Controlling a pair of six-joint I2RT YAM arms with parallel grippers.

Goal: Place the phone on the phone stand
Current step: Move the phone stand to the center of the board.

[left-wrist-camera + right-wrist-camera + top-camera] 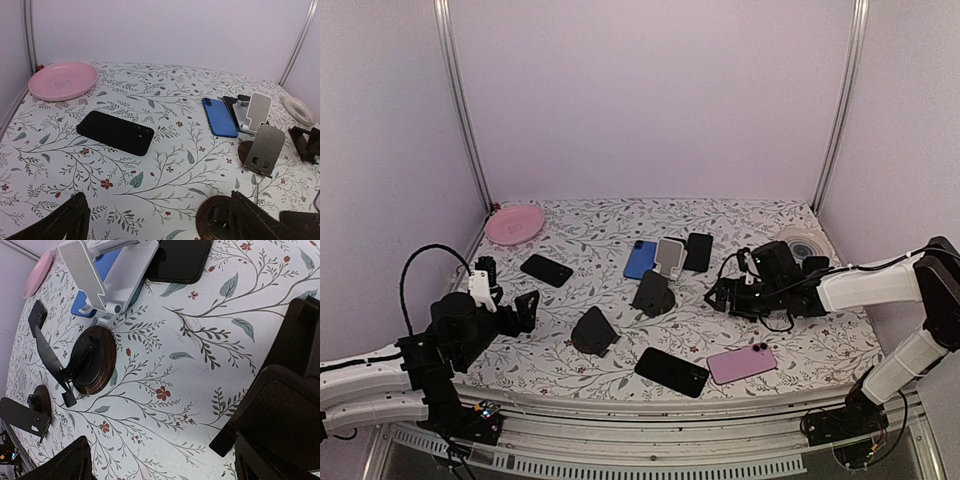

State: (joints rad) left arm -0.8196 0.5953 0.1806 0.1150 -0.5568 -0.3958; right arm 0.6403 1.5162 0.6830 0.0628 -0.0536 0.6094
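Observation:
Several phones lie flat on the flowered cloth: a black phone (546, 269) (115, 132) at the left, a blue phone (640, 259) (219, 117), a black phone (698, 251) (180, 260) behind the stands, another black phone (671, 371) and a pink phone (741, 363) near the front. A white stand (669, 256) (110, 270) and two dark stands on round wooden bases (653, 294) (593, 331) (92, 360) hold nothing. My left gripper (525, 310) (160, 225) hangs open and empty over the cloth at the left. My right gripper (720, 297) (165, 465) is open and empty, right of the stands.
A pink plate (515, 223) (63, 80) sits in the back left corner. A white round roll (804, 243) lies at the back right. A dark blocky object (295, 390) stands close to my right gripper's right finger. Metal posts and pale walls enclose the table.

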